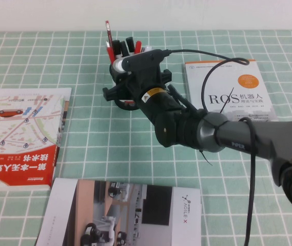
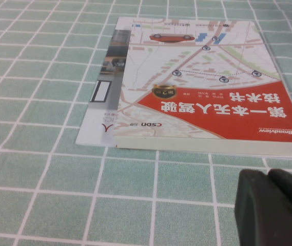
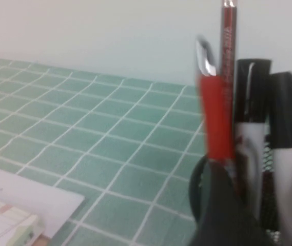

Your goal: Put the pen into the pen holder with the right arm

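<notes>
Green-checked desk (image 1: 84,61) is carrying books | right gripper (image 1: 119,82) is hovering at the pen holder (image 1: 122,51), far centre; jaws' state: cannot tell | red pen (image 3: 215,113) is standing upright in the holder among markers, apparently already in; pulling away is remaining | left gripper (image 2: 274,207) is resting near left, beside the map book (image 2: 207,87); jaws appearing closed, holding nothing

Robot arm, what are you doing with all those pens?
The right arm is stretched across the green checked table, and its right gripper is at the pen holder near the far edge. The holder already has several pens standing in it, including a red pen and a tall red pencil. I cannot tell whether the gripper is holding anything. The left gripper is parked low, beside the red and white map book. Two more books lie on the table.
</notes>
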Available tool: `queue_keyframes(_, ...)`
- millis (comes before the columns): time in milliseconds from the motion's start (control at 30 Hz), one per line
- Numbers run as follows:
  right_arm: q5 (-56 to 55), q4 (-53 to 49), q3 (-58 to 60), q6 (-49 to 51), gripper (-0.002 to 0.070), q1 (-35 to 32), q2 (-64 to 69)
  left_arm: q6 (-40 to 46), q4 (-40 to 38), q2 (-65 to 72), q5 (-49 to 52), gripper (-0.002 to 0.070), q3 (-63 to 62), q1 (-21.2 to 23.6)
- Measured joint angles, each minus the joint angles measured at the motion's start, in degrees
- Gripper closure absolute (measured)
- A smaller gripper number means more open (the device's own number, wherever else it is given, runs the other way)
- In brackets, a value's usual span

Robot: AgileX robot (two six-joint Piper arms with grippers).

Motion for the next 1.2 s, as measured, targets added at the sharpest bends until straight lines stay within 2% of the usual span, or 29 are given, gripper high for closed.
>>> queue_keyframes(133,5.0,0.0,0.0,0.0,0.0348,0.0,-1.8,0.0,0.0,0.0,0.0,0.0679,0.0,0.0)
queue_keyframes(267,11.3,-1.7,0.2,0.0,0.0371,0.0,-6.1,0.0,0.0,0.0,0.0,0.0679,0.0,0.0)
queue_keyframes(367,17.8,-3.9,1.4,0.1,0.0449,0.0,-11.2,0.0,0.0,0.0,0.0,0.0679,0.0,0.0)
queue_keyframes(500,30.1,-5.7,3.2,0.9,0.0626,0.0,-18.9,0.0,0.0,0.0,0.0,0.0679,0.0,0.0)
queue_keyframes(600,37.6,-6.0,4.9,1.0,0.0674,0.0,-23.9,0.0,0.0,0.0,0.0,0.0679,0.0,0.0)
queue_keyframes(733,43.3,-6.7,9.4,1.0,0.0690,0.0,-31.0,0.0,0.0,0.0,0.0,0.0679,0.0,0.0)
queue_keyframes(1100,46.2,-7.2,31.8,1.2,0.0694,0.0,-57.4,0.0,0.0,0.0,0.0,0.0679,0.0,0.0)
queue_keyframes(1200,50.3,-6.9,37.4,1.2,0.0694,0.0,-64.6,0.0,0.0,0.0,0.0,0.0679,0.0,0.0)
